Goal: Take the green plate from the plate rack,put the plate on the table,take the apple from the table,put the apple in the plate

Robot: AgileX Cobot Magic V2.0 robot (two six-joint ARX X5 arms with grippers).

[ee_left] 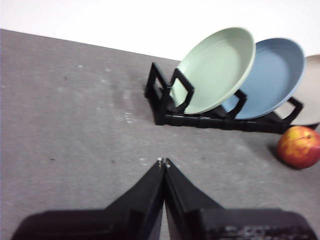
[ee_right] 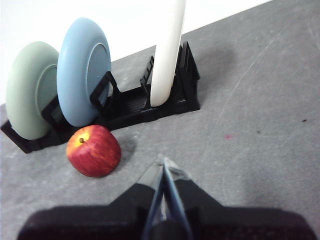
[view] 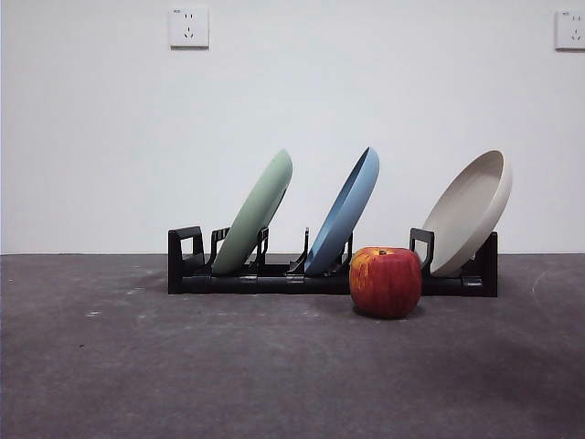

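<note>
apple [view: 385, 282] before plate rack [view: 274, 279]

green plate [view: 257, 214] pale sage | blue plate [view: 345, 223] | beige plate [view: 471, 212] | plate rack [view: 274, 280] black | apple [view: 385, 282] red, yellow-orange streaks | table [view: 183, 366] dark grey

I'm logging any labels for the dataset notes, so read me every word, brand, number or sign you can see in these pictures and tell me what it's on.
No text can be read in any view.
left wall socket: a tiny mark at its top left corner, too small to read.
right wall socket: the same tiny mark at its top left corner, too small to read.
green plate, blue plate, beige plate, plate rack, apple: no lettering.
</note>
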